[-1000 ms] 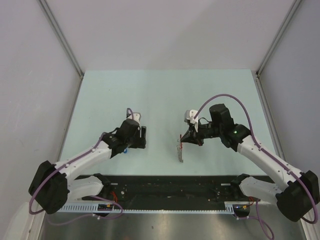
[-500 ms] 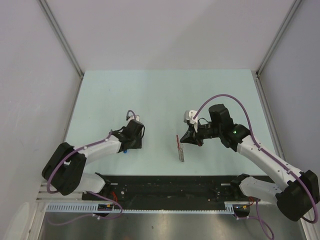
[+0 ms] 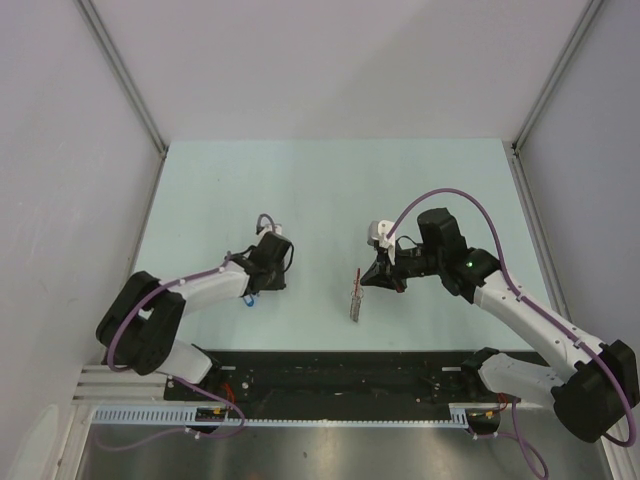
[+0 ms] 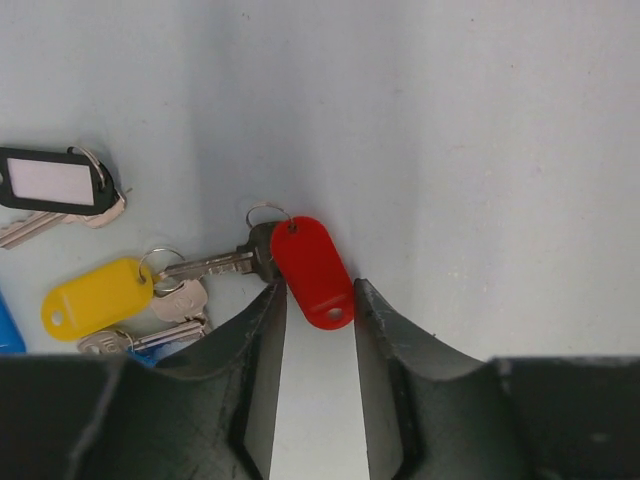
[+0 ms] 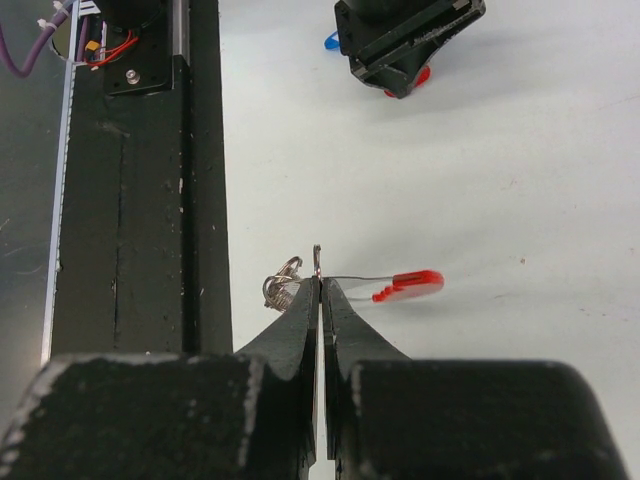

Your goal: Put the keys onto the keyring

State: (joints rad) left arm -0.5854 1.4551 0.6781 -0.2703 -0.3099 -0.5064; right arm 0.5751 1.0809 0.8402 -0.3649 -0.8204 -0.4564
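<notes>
Pale green table (image 3: pixel 330 180): left gripper (image 4: pixel 318 290) jaws flank red-tagged key (image 4: pixel 305 255), grip unclear; right gripper (image 5: pixel 320 283) pinched shut on keyring (image 5: pixel 405 285).

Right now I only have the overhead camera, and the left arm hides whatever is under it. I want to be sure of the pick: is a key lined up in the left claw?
Observer: Yes. The left wrist camera shows the red-tagged key with the end of its tag between the fingers of the left claw, one finger close on each side. I cannot tell whether they pinch it.
Operator: Any other keys in the way?
Observer: No. The yellow-tagged key and the black-tagged key lie off to one side, outside the fingers.
Operator: And the right claw?
Observer: The right claw is shut on a thin metal part of the keyring, whose red end sticks out beyond the fingertips.
</notes>
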